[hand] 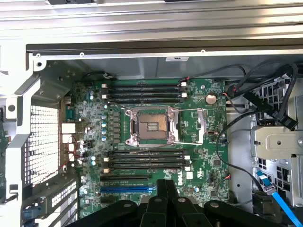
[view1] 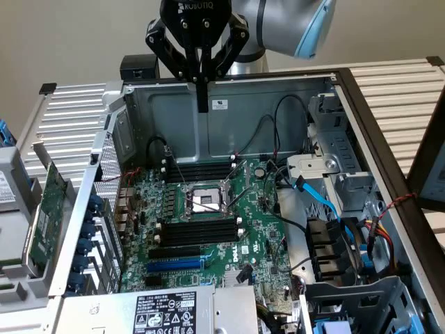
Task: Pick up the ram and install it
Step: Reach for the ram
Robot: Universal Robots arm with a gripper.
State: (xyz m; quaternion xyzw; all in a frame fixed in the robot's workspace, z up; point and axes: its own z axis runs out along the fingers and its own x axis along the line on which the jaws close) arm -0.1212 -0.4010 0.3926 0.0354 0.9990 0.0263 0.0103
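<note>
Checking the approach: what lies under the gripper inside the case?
The motherboard, with its CPU socket and memory slots on either side. The shut gripper covers part of the board beside the blue slot.

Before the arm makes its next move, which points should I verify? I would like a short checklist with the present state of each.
1. The gripper holds the ram: not ok, it is shut and empty.
2. The upper slots are free: ok.
3. The lower slots are free: ok.
4. The slot clips are open: cannot tell.
5. The cables lie off the slots: ok.
</note>
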